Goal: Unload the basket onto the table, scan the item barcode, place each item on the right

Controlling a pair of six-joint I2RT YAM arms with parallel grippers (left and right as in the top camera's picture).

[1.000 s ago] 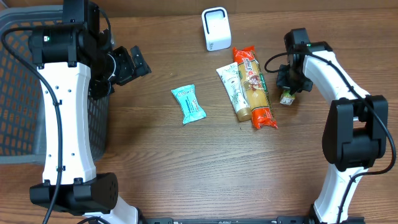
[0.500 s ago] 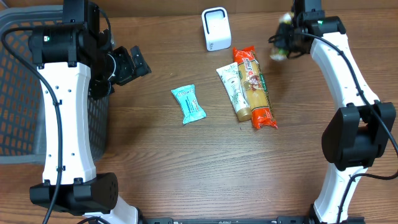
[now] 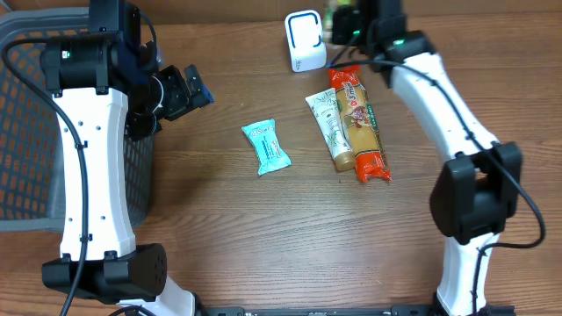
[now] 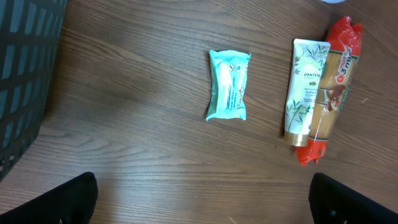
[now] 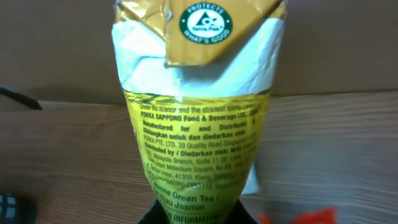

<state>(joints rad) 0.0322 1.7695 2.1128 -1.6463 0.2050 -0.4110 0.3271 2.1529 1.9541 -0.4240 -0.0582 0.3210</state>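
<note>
1. Yellow drink carton (image 5: 199, 124) is sitting clamped in the right pincer (image 3: 349, 25), which is closing tightly on one end, raised off the surface (image 3: 263, 237) just beside the white scanner (image 3: 305, 39).
2. Left pincer (image 3: 188, 88) is hanging wide open and empty near the basket (image 3: 18, 132).
3. Judging by this, the presenting step is underway; next, the carton is probably needing a turn so its barcode is facing the scanner's window, since no barcode is showing in the wrist view.
</note>
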